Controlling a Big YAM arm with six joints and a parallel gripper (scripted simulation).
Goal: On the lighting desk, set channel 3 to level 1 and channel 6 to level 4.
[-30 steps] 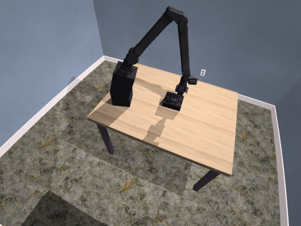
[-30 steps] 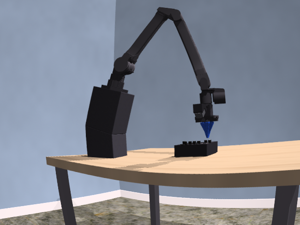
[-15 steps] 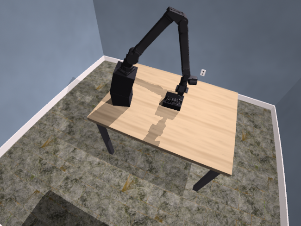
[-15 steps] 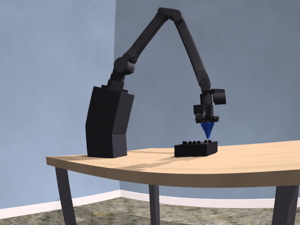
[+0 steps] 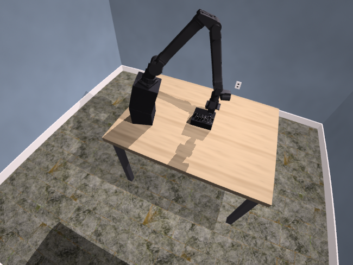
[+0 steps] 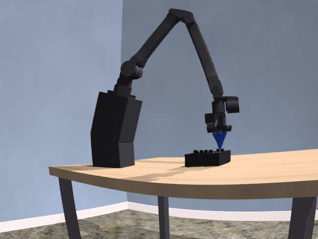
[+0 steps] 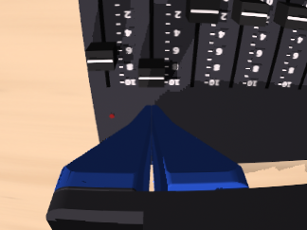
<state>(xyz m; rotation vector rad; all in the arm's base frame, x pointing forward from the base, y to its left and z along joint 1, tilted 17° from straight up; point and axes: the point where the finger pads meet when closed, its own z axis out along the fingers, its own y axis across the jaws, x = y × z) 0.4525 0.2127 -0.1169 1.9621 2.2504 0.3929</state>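
While blue fingers sit pressed together w/ nothing between, tip hangs just short of ch 6 cap (image 7: 153, 75), near its 10 mark; lighting desk (image 6: 207, 157) upright on bench (image 6: 257, 167).

- The closed, empty gripper (image 7: 152, 113) hangs at 6 o'clock of the channel 6 cap (image 7: 153, 73), bare desk panel (image 7: 207, 113) between.
- The M cap (image 7: 100, 56) crowds channel 6's at 9 o'clock.
- Channel 5 cap (image 7: 207, 7) sits far up at 1 o'clock, lane below open.

you're in bare room: blue-grey walls (image 5: 57, 42), white skirting (image 5: 57, 125), stone-tile floor (image 5: 114, 213), wall socket (image 5: 237, 84), one wooden table (image 5: 242, 159).
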